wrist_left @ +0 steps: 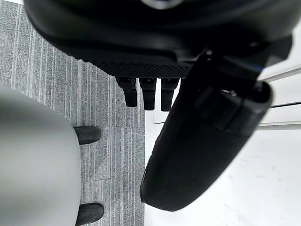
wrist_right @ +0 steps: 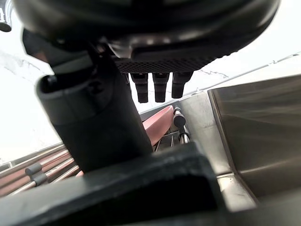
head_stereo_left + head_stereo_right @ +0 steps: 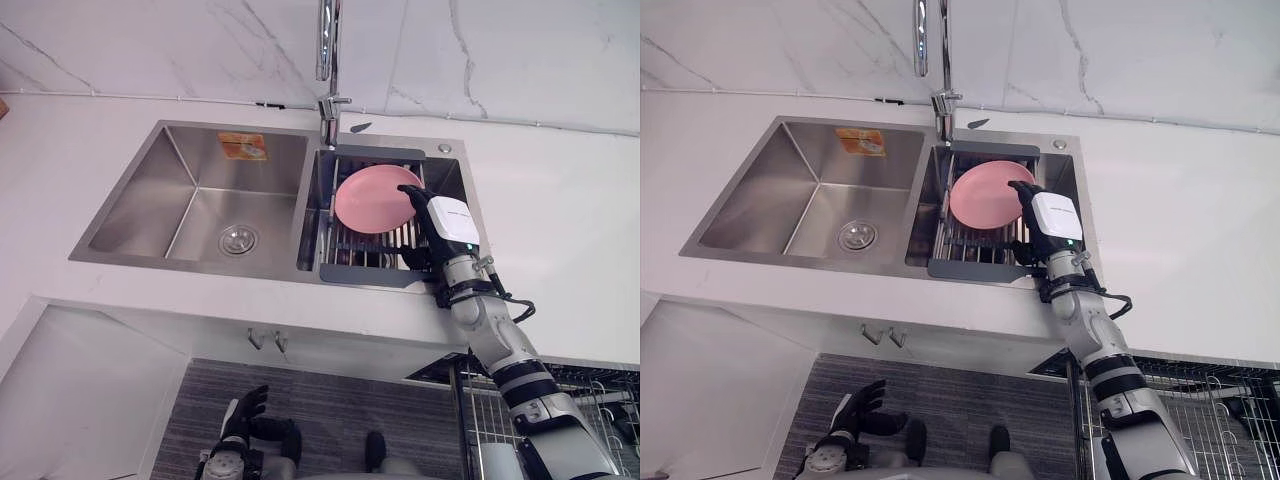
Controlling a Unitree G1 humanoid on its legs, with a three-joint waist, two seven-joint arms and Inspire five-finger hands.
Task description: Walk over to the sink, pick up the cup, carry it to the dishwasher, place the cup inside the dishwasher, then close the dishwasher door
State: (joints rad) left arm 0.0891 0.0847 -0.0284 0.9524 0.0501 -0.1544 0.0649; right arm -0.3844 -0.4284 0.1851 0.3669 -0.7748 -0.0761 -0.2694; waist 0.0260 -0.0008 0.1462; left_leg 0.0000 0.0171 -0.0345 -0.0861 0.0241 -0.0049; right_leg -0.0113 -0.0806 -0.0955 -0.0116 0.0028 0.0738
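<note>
While the right hand (image 3: 450, 220), fingers unclenched, is at the rim of the pink plate (image 3: 365, 200) leaning in the rack (image 3: 345, 265) at the right end of the sink (image 3: 140, 200), judge it light, stiff, slick, breakable, so pinch the rim; left hand (image 3: 245, 410) hangs slack.

A white countertop (image 3: 560, 230) runs across the room. Behind the countertop stands a white marble wall (image 3: 480, 50) with thin grey veins. Under the front edge of the countertop there is a white cabinet face (image 3: 150, 325) with two small metal hooks (image 3: 257, 338). Below the countertop lies a grey striped floor (image 3: 330, 400). The light is bright and even.
</note>
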